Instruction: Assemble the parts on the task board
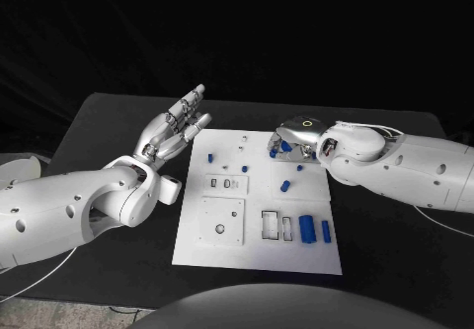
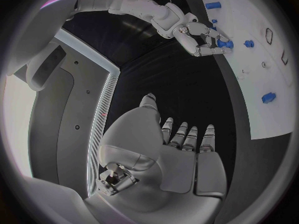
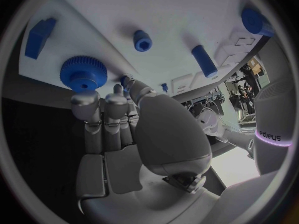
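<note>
Parts on the task board [image 1: 259,257] are the business; the white plate lies on the black table [image 1: 109,130] between the two arms, just beside the left hand's fingers and under the right hand. Starting from the left: the left hand [image 1: 176,133] hovers over the table at the board's far left corner, flat and spread, holding nothing, and I judge it idle for now; near its wrist side sit the white socket blocks [image 1: 225,183]; at the board's near right corner are two blue cylinders [image 1: 307,228] lying loose beside a slotted frame. Moving right, small blue pegs [image 1: 285,185] lie scattered between the hands; the right hand [image 1: 296,140] is down at the board's far right part, fingers curled about something blue. Its wrist view shows a blue gear [image 3: 82,73] right at the fingertips [image 3: 99,102], with a short blue bush [image 3: 142,40] and a blue pin [image 3: 204,60] just beyond; whether the fingers actually pinch the small blue part at the thumb, beside the gear, or only touch it I cannot tell. The step in hand looks like picking up that small part; the next move calls for a sure pinch, then carrying it left. The small part itself is partly hidden by the fingers.
</note>
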Controlling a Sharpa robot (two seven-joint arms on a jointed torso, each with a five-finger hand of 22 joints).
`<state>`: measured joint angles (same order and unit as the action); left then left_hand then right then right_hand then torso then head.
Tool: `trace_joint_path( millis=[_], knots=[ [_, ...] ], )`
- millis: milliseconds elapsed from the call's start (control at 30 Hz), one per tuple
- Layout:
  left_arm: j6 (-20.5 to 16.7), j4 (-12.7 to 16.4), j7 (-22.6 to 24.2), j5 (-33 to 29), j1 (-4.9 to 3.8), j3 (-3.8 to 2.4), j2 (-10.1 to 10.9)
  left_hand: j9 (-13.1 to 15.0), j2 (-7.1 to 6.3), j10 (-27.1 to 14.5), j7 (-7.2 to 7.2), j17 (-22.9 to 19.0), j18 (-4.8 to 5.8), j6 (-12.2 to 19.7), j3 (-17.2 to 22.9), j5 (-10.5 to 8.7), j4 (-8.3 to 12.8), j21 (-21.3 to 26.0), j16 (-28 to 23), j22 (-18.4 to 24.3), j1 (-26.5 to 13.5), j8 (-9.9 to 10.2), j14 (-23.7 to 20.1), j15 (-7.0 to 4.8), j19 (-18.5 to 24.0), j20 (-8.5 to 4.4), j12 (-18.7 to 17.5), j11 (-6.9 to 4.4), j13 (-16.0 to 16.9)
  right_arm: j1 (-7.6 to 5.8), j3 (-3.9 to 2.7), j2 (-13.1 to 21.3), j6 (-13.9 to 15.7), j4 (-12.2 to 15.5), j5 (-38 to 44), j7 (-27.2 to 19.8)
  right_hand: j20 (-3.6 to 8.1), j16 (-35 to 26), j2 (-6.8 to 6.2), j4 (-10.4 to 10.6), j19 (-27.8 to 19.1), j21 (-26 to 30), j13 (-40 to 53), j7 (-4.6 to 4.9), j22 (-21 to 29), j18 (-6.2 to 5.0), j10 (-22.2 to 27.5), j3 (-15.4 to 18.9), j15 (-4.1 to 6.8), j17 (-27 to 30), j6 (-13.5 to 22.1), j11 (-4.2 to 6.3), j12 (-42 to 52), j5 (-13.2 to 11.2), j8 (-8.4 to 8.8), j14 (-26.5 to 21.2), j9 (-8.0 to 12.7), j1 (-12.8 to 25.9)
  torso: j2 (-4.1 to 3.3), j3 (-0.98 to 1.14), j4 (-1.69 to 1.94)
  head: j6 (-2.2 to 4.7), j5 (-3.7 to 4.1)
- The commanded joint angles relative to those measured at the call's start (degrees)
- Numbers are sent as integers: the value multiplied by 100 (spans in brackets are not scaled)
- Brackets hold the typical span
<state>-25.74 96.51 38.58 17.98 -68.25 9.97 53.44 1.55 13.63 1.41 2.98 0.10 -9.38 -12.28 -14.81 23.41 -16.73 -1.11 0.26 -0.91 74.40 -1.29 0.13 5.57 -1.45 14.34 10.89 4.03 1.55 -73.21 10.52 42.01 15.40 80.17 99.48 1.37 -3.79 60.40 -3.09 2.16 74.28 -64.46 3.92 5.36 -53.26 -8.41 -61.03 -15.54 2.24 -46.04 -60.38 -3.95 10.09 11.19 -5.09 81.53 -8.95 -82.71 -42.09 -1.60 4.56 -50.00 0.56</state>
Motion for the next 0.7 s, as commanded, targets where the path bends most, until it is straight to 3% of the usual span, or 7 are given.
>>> trace_joint_path(
  millis=[33, 400, 700],
  knots=[
    [125, -4, 27, -18, -4, -2, -21, 7, 1, -9, -34, -10, -93, 6, 42, 29, 2, -32, -26, -7, 68, -31, -13, 45, -16, 44, 34, 52, 5, 21, 0, -17, 17, -25, -48, -128, -11, -7, 66, -9, -52, -38, 9, -13, -30, 85, -149, -58, -10, 23, -126, 20, 31, -34, -57, -46, -38, -7, -1, 1, 3, 0, -17],
    [165, -79, 0, -36, 2, 2, -58, 9, 12, -3, -68, -10, -94, -15, 52, 64, 3, -41, -26, -12, 108, -34, -13, 73, -26, 65, 43, 77, 6, 37, -32, 1, 238, -24, -219, -272, -51, 20, 164, -60, -20, -148, 19, 23, -228, 113, -652, -190, -54, 12, -503, 111, 89, -196, -203, -42, -168, -129, 5, -3, 6, 0, -48],
    [182, -91, -28, -45, 7, 6, -65, 9, 16, -1, -83, -10, -95, -13, 58, 86, 6, -48, -26, -15, 137, -33, -13, 95, -33, 80, 45, 91, 6, 10, -243, 9, 369, 65, -333, -212, -59, 109, 153, 10, 63, -285, 0, 9, -430, 148, -751, -144, -59, -90, -581, 109, 39, -197, -234, 12, -229, -26, 2, -10, 5, 0, -85]
  ],
)
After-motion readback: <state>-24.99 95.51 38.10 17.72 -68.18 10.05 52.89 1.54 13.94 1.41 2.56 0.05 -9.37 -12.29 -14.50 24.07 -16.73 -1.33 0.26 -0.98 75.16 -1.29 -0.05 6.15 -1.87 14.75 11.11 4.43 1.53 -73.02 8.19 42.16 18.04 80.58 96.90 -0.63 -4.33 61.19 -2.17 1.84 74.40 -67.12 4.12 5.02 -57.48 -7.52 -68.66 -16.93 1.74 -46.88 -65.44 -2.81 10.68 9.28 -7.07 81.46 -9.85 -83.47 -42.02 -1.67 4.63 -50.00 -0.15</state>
